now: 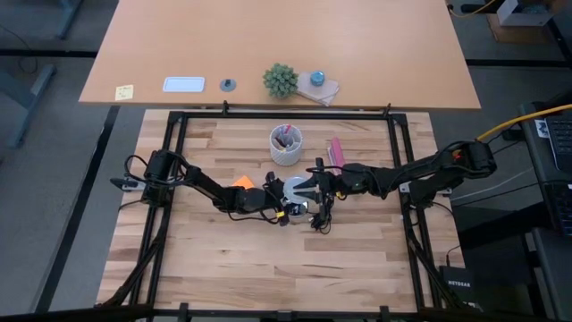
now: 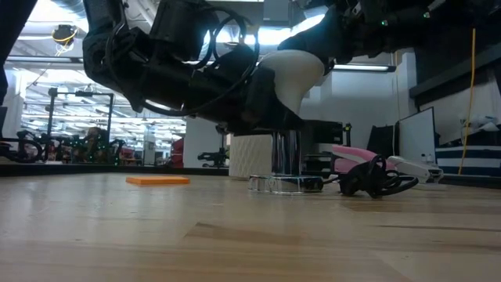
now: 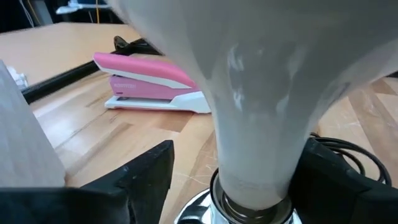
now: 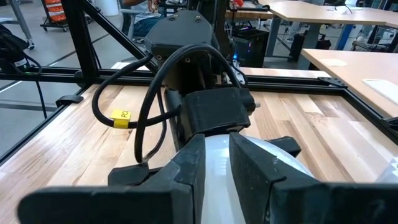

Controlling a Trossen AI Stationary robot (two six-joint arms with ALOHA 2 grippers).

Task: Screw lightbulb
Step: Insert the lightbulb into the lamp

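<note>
The white lightbulb [image 2: 301, 74] stands upright, wide end up, with its narrow base in the round silvery fitting [image 2: 286, 160] on the table. A black cord [image 2: 376, 182] runs from the fitting. My right gripper [image 4: 214, 165] reaches in from the table's right and is shut on the bulb's wide end. My left gripper [image 3: 249, 180] comes from the table's left and is open, one finger [image 3: 149, 177] on each side of the bulb's neck [image 3: 255, 143]. A gap shows beside that finger. In the high view the bulb [image 1: 295, 187] lies between both grippers. My right gripper pinches the bulb's rounded wide end [image 4: 214, 155] between its two fingers [image 4: 186, 168]. The fingers come nearly level from the table's right, slanting slightly down. The bulb stays upright, its narrow base [image 3: 252, 199] seated in the silvery fitting.
A white cup of pens [image 1: 286, 143] and a pink stapler [image 1: 337, 152] stand just beyond the fitting. An orange pad [image 1: 241, 182] lies under the left arm. The black frame rail [image 1: 179, 116] borders the wooden table. The near half of the table holds nothing but the cord.
</note>
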